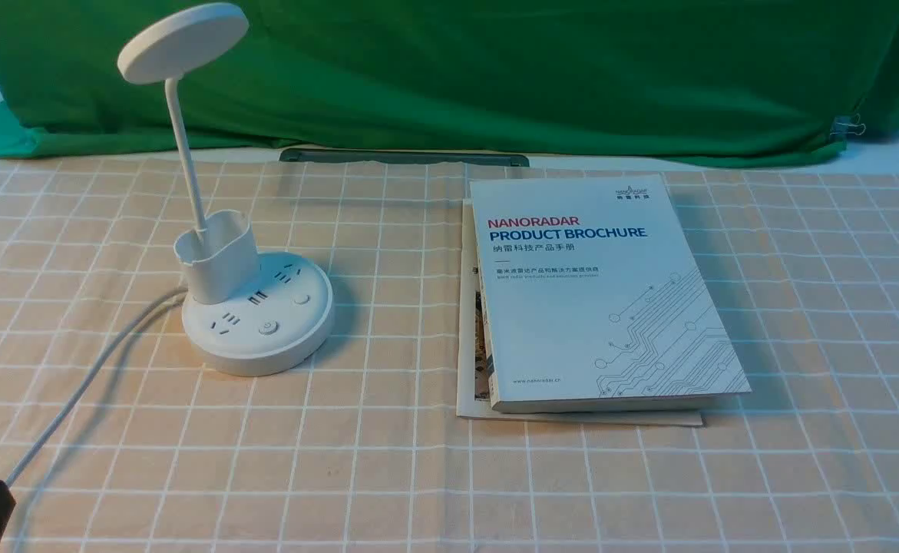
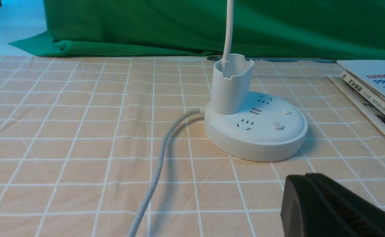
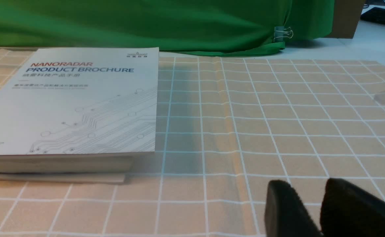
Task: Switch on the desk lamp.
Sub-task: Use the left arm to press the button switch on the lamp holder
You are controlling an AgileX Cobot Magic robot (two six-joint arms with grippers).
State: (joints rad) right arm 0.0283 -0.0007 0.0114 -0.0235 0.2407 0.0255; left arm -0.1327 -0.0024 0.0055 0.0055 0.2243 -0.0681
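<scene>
Desk lamp (image 1: 261,358), left of frame: its power button (image 1: 268,328) is best pressed straight down by the left gripper (image 2: 305,176), fingers pressed together.

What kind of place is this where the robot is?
Probably a robot test room: a checkered cloth covers the table, a green cloth hangs behind it, and a radar product brochure lies near the desk lamp.

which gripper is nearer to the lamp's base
Left: the left gripper is just on the robot's side of the base; the right gripper is off to the right of the brochure.
</scene>
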